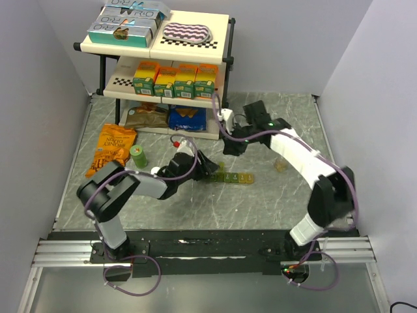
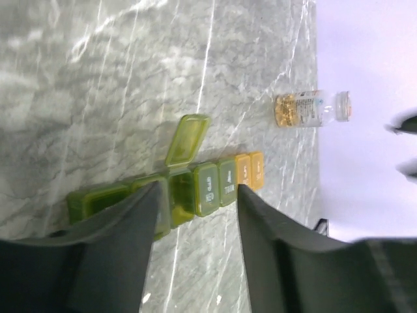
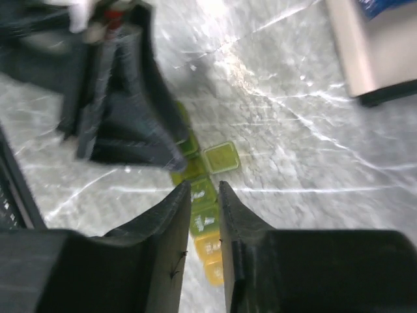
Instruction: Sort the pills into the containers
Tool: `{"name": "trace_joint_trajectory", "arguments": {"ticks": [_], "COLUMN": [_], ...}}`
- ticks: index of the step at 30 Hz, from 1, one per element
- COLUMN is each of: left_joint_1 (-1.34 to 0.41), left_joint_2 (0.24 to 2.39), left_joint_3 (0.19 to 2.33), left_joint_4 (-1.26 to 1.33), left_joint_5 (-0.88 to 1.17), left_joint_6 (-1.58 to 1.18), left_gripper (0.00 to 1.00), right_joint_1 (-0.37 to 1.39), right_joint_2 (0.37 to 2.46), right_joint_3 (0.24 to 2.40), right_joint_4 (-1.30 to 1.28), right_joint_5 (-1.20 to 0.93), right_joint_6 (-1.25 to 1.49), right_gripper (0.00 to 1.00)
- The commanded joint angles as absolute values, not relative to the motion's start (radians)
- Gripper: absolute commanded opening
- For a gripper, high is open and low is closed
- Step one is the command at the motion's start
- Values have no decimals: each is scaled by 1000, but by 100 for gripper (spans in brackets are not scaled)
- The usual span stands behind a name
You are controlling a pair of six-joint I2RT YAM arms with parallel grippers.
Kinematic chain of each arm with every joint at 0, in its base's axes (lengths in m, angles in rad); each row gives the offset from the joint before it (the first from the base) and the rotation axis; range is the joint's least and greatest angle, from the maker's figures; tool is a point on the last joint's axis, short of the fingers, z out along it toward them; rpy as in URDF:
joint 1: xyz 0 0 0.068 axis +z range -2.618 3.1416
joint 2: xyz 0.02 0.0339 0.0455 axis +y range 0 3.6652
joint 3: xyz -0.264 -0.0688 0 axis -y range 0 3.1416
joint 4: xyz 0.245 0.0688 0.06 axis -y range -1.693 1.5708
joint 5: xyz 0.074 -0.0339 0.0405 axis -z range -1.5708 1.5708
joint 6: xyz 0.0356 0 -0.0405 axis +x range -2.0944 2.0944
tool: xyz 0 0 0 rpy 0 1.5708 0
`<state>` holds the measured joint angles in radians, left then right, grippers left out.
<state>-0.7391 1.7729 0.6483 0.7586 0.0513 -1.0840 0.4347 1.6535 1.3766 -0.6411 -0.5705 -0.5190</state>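
**Pill strip at mid-table, one lid up, both grippers parted**

The containers (image 1: 233, 177), a strip of small boxes shading from olive green to yellow, lie flat on the grey marbled table (image 1: 195, 208), roughly midway across it. One green lid (image 2: 189, 138) is flipped open to the side, and the lids next to it toward the yellow end are down. The left gripper (image 2: 199, 190) is at the strip's green end. Its jaws are spread, the open box shows between them, and they grasp nothing. The right gripper (image 3: 204, 189) hangs near the strip, looking down on it, its jaws a narrow gap apart and empty. A clear pill bottle (image 2: 313, 109) sits beyond the yellow end, well apart. A green bottle (image 1: 138, 155) and an orange snack bag (image 1: 112, 149) lie to the left, in front of a shelf (image 1: 163, 39).
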Motion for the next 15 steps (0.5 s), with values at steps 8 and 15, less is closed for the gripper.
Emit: {"name": "trace_joint_trajectory", "arguments": {"ticks": [8,15], "left_joint_1": [-739,-735], "left_joint_2": [1251,649], "left_joint_3": [686,600], "left_joint_4": [413,131], "left_joint_5": [-176,-479], "left_joint_6": [-735,-469], "left_gripper": [67,99], "right_joint_1": [394,484], "right_joint_2": [1274,1278], "right_joint_3": [1253,1241], "right_joint_4": [-683,-667], "right_joint_5": [-742,-977], "right_joint_6": [-706,-670], "right_gripper": [57,100]}}
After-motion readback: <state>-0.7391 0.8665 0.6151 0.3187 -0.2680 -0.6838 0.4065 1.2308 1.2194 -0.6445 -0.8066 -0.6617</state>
